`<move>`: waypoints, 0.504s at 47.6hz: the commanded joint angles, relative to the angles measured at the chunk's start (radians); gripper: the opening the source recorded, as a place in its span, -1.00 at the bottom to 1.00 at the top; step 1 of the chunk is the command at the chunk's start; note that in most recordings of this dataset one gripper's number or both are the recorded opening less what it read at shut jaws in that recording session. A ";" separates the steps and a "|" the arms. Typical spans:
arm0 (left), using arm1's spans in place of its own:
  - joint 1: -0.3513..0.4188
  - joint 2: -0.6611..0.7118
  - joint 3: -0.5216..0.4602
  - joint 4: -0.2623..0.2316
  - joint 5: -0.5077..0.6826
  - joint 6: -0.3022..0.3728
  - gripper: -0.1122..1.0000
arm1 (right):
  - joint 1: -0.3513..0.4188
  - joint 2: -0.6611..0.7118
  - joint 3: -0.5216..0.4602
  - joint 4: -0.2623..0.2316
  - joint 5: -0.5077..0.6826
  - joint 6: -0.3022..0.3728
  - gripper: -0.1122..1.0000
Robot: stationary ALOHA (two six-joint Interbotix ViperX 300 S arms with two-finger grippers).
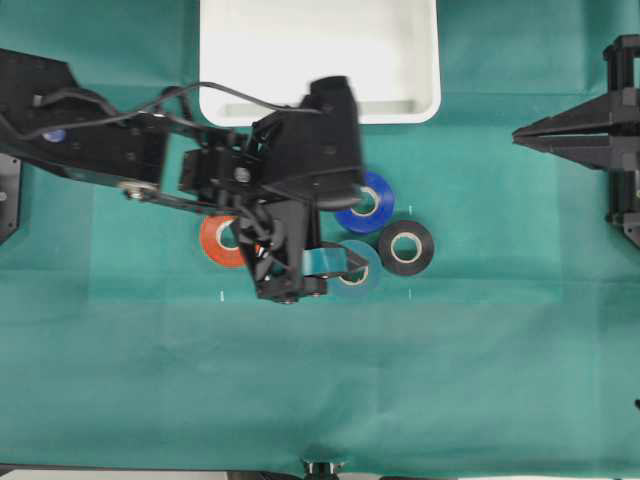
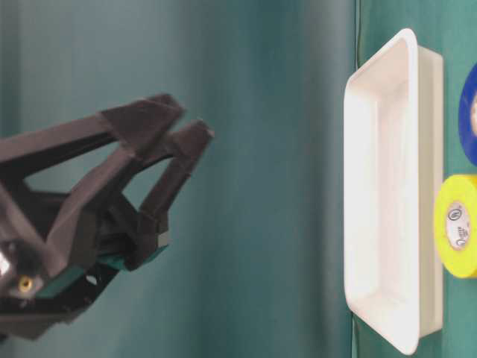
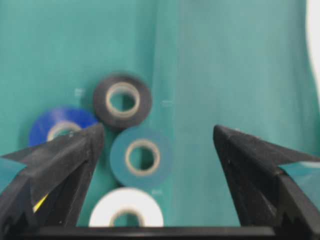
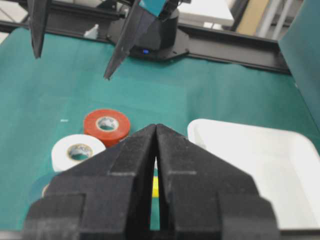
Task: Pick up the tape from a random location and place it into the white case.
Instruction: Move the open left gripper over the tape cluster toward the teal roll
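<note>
Left gripper [image 3: 157, 150] hangs spread wide, empty; the tape [image 3: 141, 157] lies lower-centre of the wrist frame, crowded by black roll [image 3: 122, 101] and white roll [image 3: 126, 214]. Centre over it, descend straight, avoiding neighbours.

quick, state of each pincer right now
left pincer: open, holding nothing, above the tape
right pincer: closed, empty

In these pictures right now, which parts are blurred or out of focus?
Overhead view: the left gripper is smeared by motion. Left wrist view: the tape and its neighbours look soft. Table-level view: sharp on the white case, plain background blurred. Right wrist view: the near right gripper is slightly soft.
</note>
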 commanded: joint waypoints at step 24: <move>0.014 0.101 -0.261 0.005 0.341 -0.003 0.96 | -0.002 0.005 -0.026 -0.002 0.003 0.005 -0.75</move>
